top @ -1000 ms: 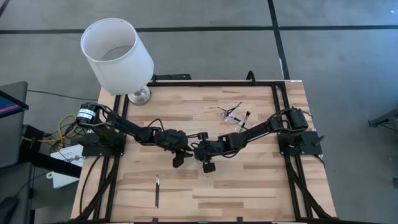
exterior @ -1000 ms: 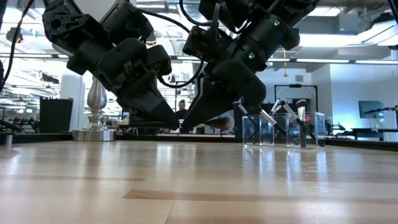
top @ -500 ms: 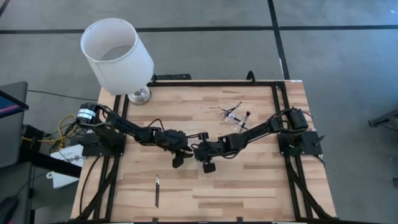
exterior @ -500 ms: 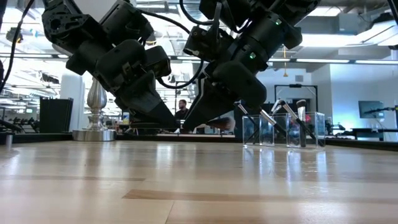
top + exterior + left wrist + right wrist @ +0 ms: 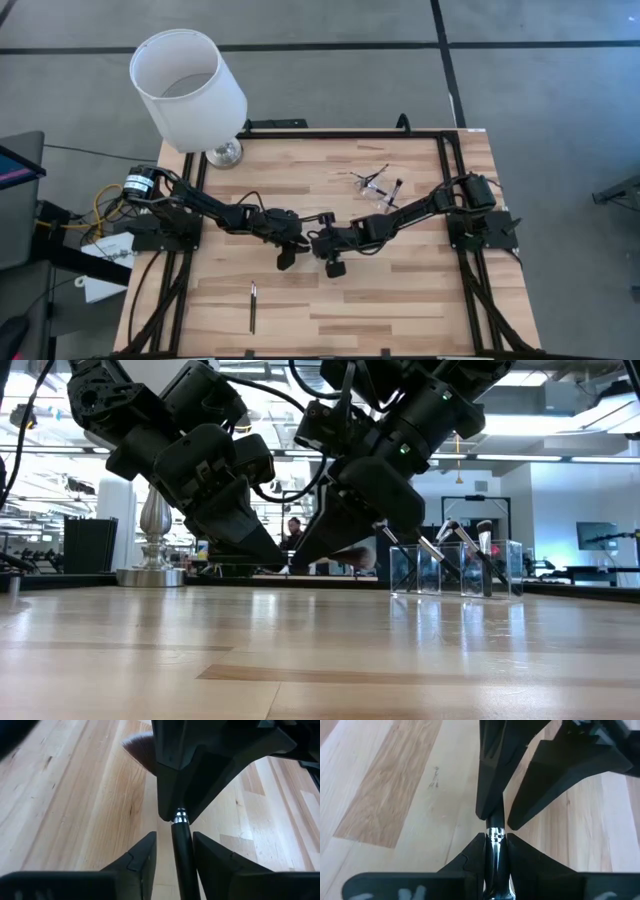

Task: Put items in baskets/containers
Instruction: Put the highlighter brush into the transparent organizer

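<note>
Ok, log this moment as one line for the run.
place: mid-table | right gripper: shut on fluffy brush | left gripper: open around its handle | clear container: holds brushes | loose brush: on table

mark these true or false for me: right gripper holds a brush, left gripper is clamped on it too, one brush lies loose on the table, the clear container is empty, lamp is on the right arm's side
1. The right gripper is shut on a brush. True.
2. The left gripper is clamped on it too. False: its fingers stand open on either side of the handle, with gaps.
3. One loose brush lies flat on the table, apart from both grippers. True.
4. The clear container is empty. False: several standing brushes are in it.
5. The lamp is on the right arm's side. False: it stands at the far corner on the left arm's side.
</note>
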